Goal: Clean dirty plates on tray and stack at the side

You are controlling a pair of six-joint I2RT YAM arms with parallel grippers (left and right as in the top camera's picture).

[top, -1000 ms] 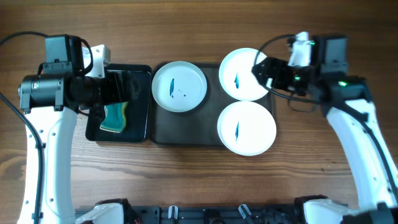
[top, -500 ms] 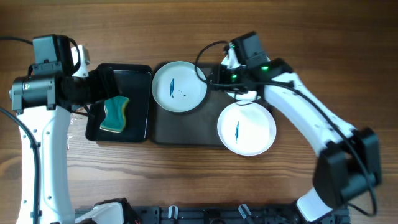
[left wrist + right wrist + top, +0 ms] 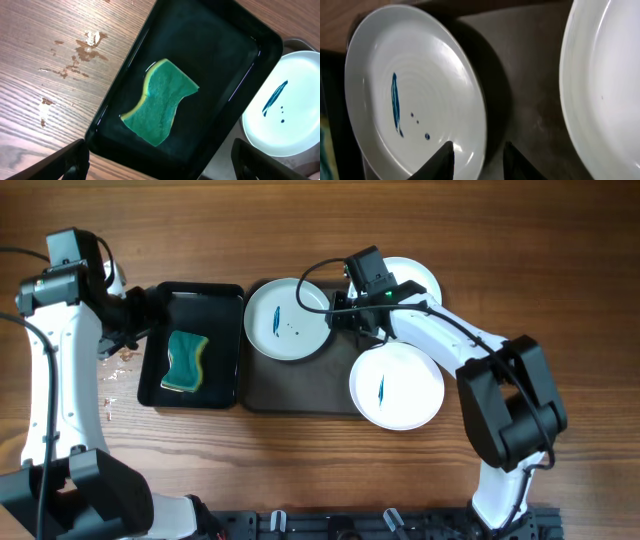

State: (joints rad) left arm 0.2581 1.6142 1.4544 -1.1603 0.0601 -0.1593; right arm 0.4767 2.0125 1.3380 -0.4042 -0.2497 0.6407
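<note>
Plates (image 3: pixel 397 386), all three, lie still on the tray (image 3: pixel 300 388); none is stacked aside. Two show blue streaks, and the third is partly hidden. Right hand (image 3: pixel 477 162) is closing, its fingers seemingly astride the left plate (image 3: pixel 415 100) at the rim. Left hand (image 3: pixel 165 162), open and empty, hangs above the sponge (image 3: pixel 159 101).

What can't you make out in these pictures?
Overhead: the right arm covers half the back plate, hiding any smear there.
Right wrist: the frame edge cuts off the right-hand plate; which one it is, unclear.
Left wrist: the left plate runs off the edge.
</note>
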